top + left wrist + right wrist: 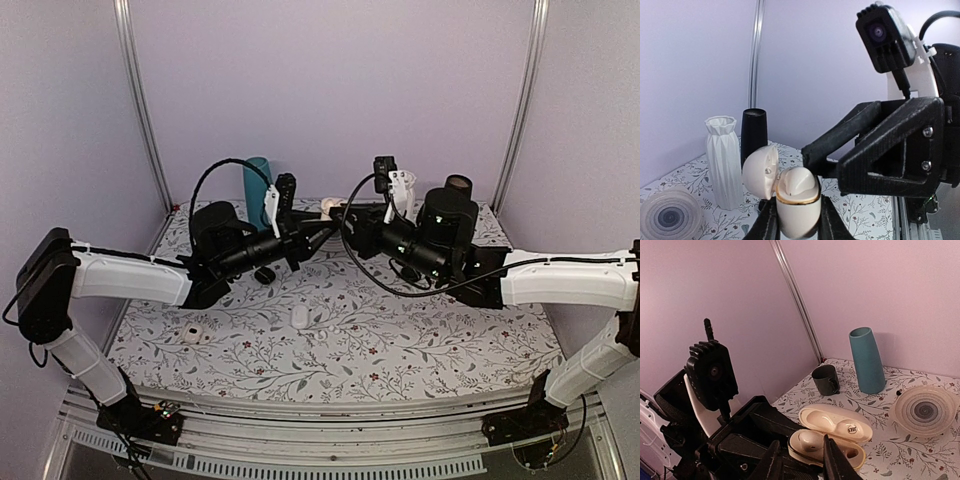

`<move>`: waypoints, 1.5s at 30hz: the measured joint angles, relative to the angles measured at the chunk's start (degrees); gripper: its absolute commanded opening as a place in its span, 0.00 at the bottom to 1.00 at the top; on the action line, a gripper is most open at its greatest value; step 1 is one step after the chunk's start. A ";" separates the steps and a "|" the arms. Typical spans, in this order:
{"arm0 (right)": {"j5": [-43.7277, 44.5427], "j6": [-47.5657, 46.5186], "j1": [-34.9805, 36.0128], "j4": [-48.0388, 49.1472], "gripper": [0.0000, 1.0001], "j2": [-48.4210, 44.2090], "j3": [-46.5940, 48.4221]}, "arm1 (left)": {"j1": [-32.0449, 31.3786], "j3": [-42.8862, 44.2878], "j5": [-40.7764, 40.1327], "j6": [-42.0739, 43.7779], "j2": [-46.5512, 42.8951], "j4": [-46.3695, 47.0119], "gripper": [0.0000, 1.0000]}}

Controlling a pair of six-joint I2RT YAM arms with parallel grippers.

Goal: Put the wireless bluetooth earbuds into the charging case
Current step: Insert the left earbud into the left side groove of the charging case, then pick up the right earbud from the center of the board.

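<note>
Earbud [799, 182] sits partly seated in the charging case [797, 211] clamped by the left end effector [799, 222]; the right end effector [801, 442], its jaws opening, should press it home.

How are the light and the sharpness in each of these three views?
Top view: even lilac light, no glare. Left wrist view: bright, the charging case is sharp. Right wrist view: dimmer and pinker; the teal vase casts a soft shadow on the wall.
</note>
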 measured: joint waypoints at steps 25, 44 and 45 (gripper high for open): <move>-2.84 5.68 -10.62 -14.19 0.40 -5.27 0.87 | 1.03 -0.02 4.31 0.68 -1.92 1.20 0.00; -6.05 13.03 -29.18 -29.44 0.40 -2.73 -3.56 | 1.88 -2.19 5.79 -1.09 -1.95 2.54 0.00; -6.43 13.11 -30.10 -30.14 0.40 -1.49 -3.61 | 2.01 -2.21 6.01 -1.09 -1.95 2.51 0.00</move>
